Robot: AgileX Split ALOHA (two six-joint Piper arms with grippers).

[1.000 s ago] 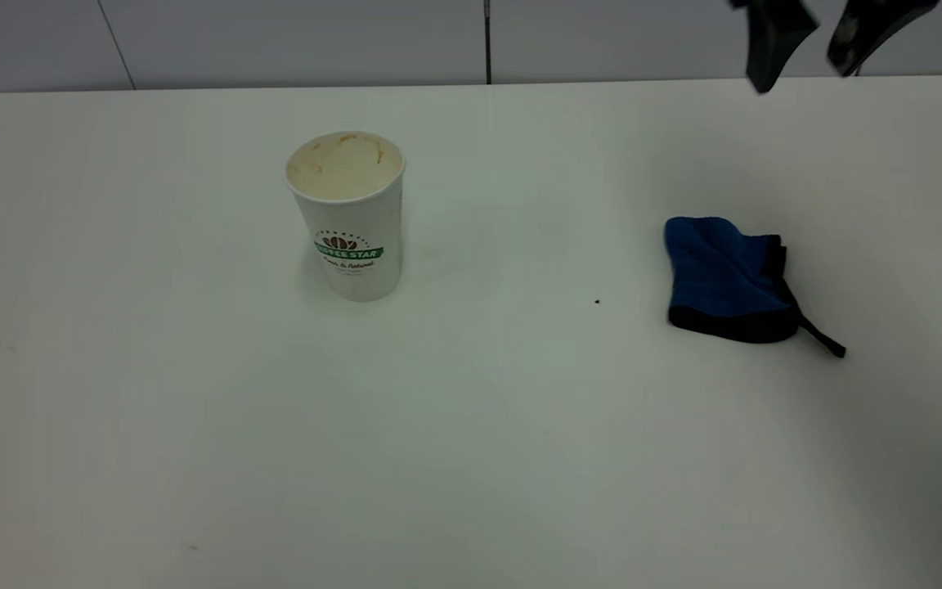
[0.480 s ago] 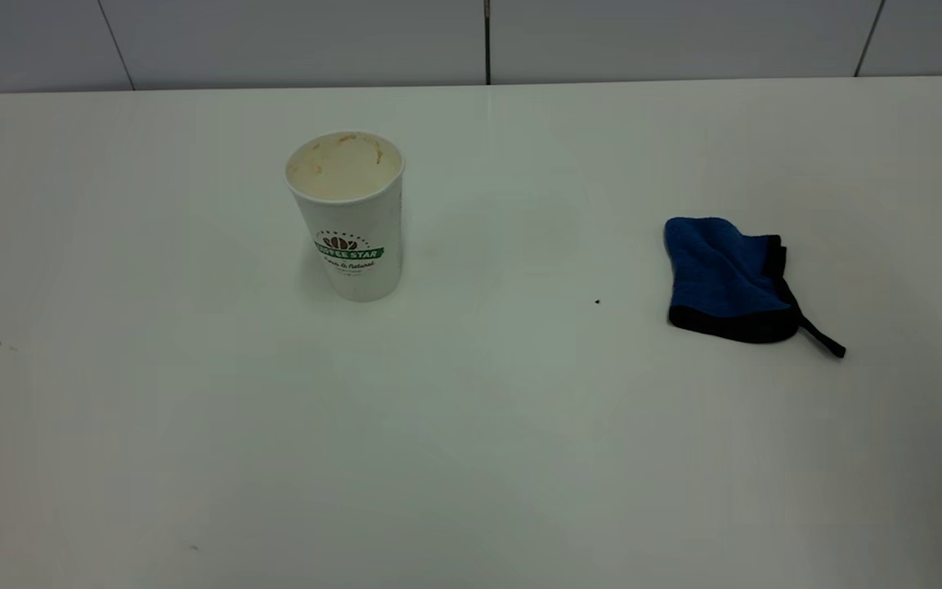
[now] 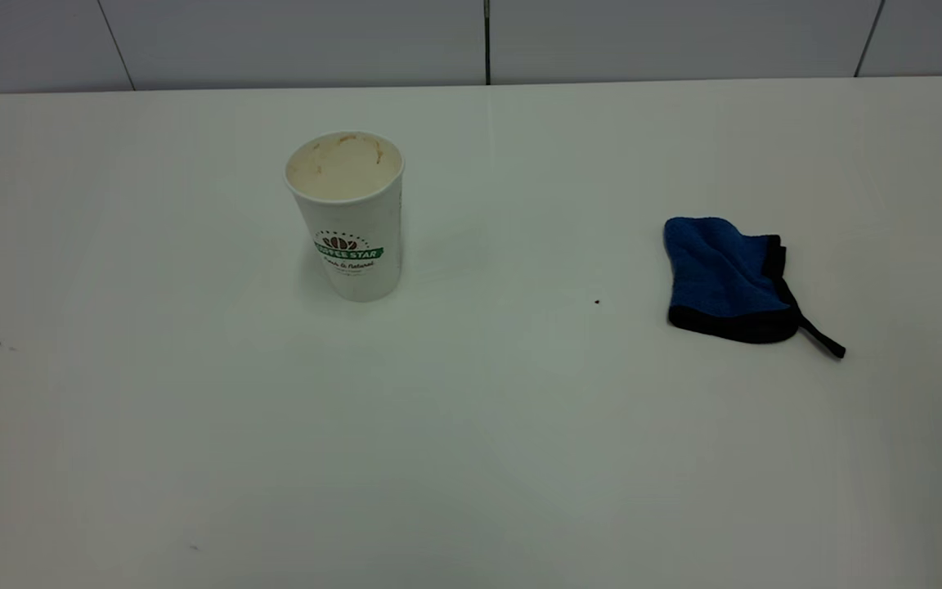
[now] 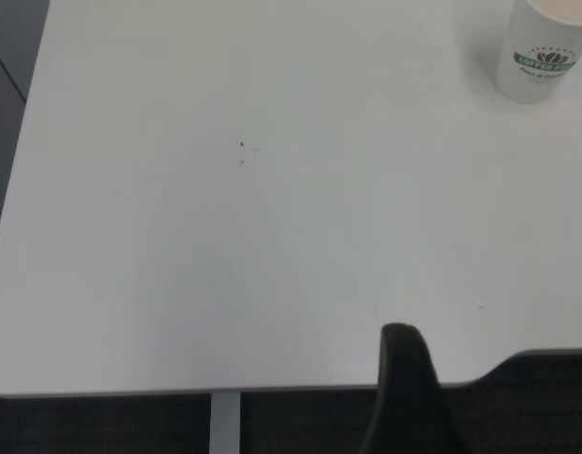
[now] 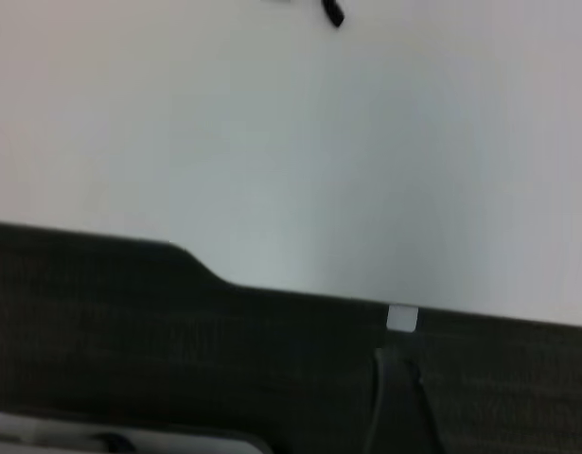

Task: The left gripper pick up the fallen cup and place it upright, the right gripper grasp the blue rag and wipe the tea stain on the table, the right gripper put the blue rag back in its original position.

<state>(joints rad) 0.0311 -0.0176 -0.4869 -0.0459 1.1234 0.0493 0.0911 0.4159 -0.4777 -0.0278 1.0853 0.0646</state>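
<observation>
Cup: the tall white paper cup with the green banner logo (image 3: 346, 214) stands upright on the white smooth worktop (image 3: 471, 425), mouth up.
Rag: the folded royal-blue microfibre cloth with black edging (image 3: 728, 278) lies well apart from the cup, toward the right arm's side; its black loop tail points away from the cup.
Stain: no tan blotch is visible on the worktop in any view.
Nearer arm: judged the right one for the rag.
Left hand (image 4: 404, 392): pulled back past the worktop's edge, far from the cup (image 4: 541, 52); grip state cannot be told.
Right hand (image 5: 399, 402): also back off the worktop; grip state cannot be told.
View difference: the exterior view shows neither hand; the right wrist view shows only the tail tip (image 5: 332, 12).
</observation>
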